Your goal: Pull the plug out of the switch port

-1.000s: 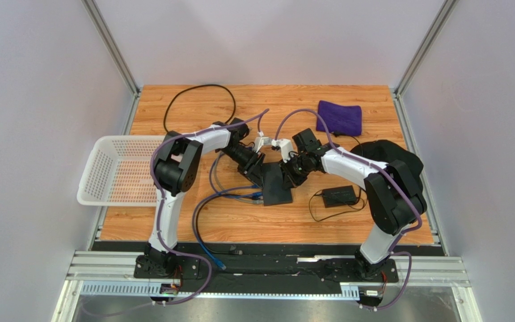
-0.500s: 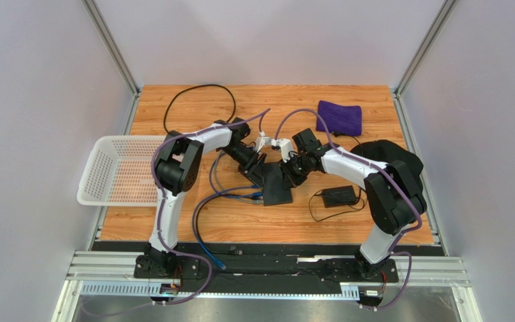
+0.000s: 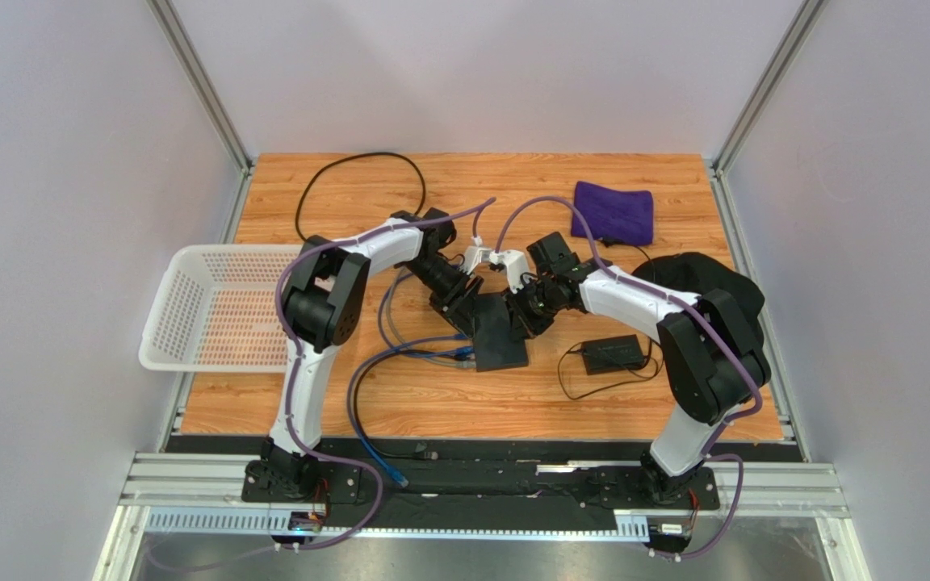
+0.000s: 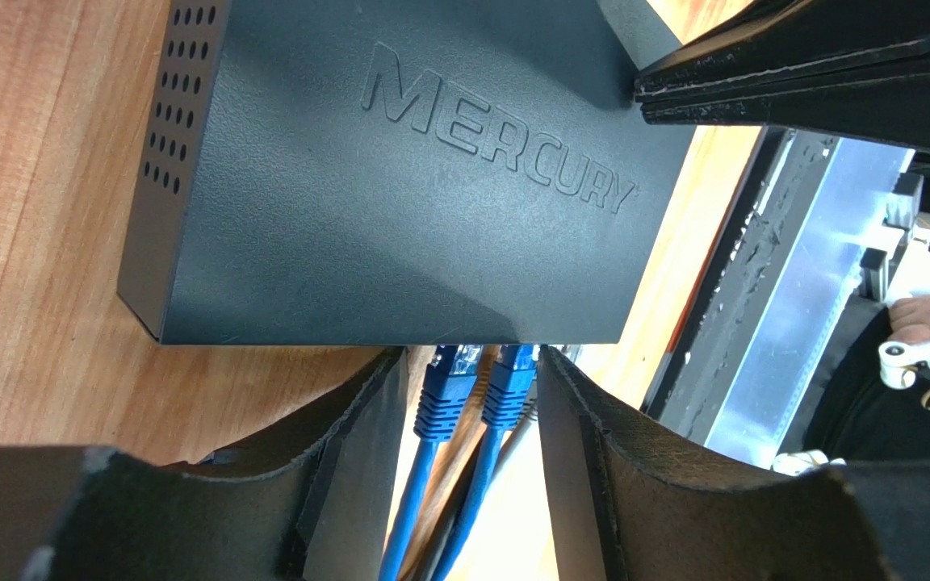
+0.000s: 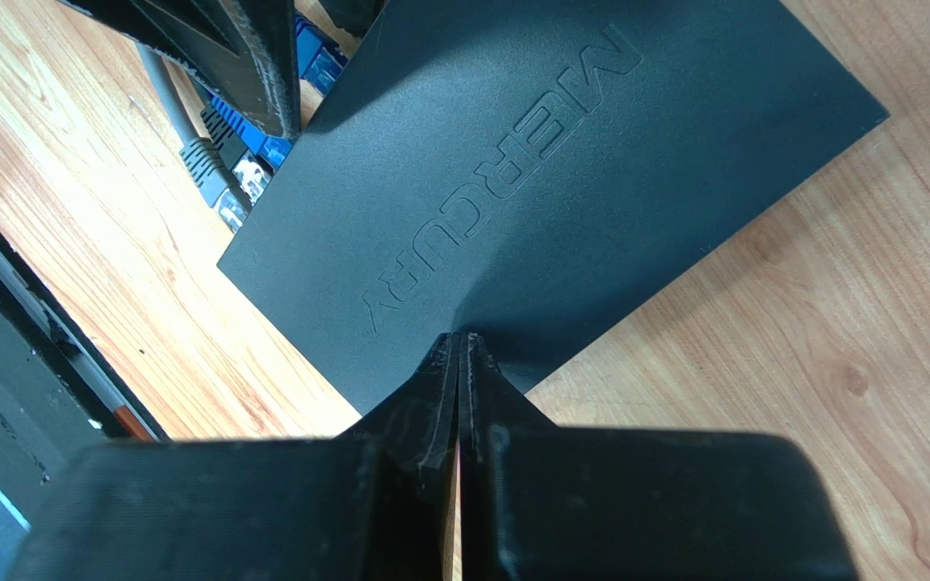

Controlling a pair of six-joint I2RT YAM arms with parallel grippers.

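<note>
The switch (image 3: 501, 334) is a flat black box marked MERCURY, lying mid-table; it also shows in the left wrist view (image 4: 397, 182) and the right wrist view (image 5: 555, 170). Two blue plugs (image 4: 440, 393) (image 4: 509, 381) sit side by side in sockets along its edge, with a grey cable beside them. My left gripper (image 4: 472, 357) is open, its fingers straddling both blue plugs right at the switch edge; I see no contact with them. My right gripper (image 5: 460, 339) is shut and empty, its tips resting on the switch's top near its edge.
A white basket (image 3: 209, 309) hangs over the table's left edge. A purple cloth (image 3: 613, 212) lies at the back right. A small black power brick (image 3: 613, 354) with a thin cord lies right of the switch. Blue cables (image 3: 367, 400) loop toward the front edge. A black cord (image 3: 361, 182) loops at the back left.
The left wrist has shifted very slightly toward the back. The right arm and the switch have not moved.
</note>
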